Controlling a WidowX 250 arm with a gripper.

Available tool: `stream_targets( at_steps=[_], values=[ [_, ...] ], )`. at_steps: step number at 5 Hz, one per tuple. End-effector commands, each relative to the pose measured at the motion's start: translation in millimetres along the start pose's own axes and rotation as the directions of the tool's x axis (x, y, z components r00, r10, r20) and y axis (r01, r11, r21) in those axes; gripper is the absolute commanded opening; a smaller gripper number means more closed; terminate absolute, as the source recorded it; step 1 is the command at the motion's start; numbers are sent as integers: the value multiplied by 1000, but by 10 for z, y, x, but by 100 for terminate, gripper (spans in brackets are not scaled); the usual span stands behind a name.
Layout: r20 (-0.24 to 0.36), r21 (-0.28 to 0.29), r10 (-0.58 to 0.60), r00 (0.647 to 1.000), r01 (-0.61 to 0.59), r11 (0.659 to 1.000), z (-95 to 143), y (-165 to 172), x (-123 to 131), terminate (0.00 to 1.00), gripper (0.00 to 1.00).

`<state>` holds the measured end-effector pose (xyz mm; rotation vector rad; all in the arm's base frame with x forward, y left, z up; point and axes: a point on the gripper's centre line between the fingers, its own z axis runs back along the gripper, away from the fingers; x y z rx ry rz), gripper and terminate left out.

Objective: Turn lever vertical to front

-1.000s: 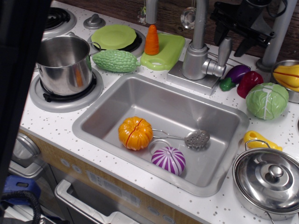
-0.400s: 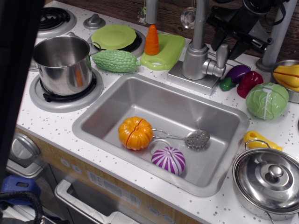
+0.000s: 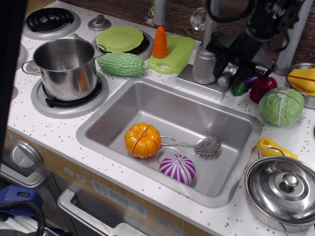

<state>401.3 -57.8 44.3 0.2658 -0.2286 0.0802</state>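
Steel pot [image 3: 66, 69] on the burner near the left edge of the white speckled surface [image 3: 54, 129]. Behind it, toward the back edge, a green plate [image 3: 119, 38], a bumpy green bitter gourd [image 3: 121, 64], and an orange carrot [image 3: 160, 42] standing on a green cutting board [image 3: 176, 53]. Sunk in the middle, a steel sink [image 3: 123, 105] holding an orange pumpkin [image 3: 142, 140], a slotted spoon [image 3: 203, 145] and a purple-striped onion [image 3: 177, 168]. At the sink's back edge, the faucet column [image 3: 204, 64] on its square base. Just right of the column, the lever [image 3: 226, 78], only its rounded silver end visible, low under the black gripper [image 3: 235, 63]. Gripper over the lever and seemingly around it; open or closed: cannot tell. Further right, an eggplant [image 3: 244, 82], a red vegetable [image 3: 263, 87], a green cabbage [image 3: 281, 105], and a lidded pot [image 3: 281, 189] at the front right corner.
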Motion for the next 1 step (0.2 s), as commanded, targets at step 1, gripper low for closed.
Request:
stream_targets(
  at_steps=[1],
  values=[
    [85, -67, 33, 996, -27, 997, 88, 135, 139, 100, 0]
  ],
)
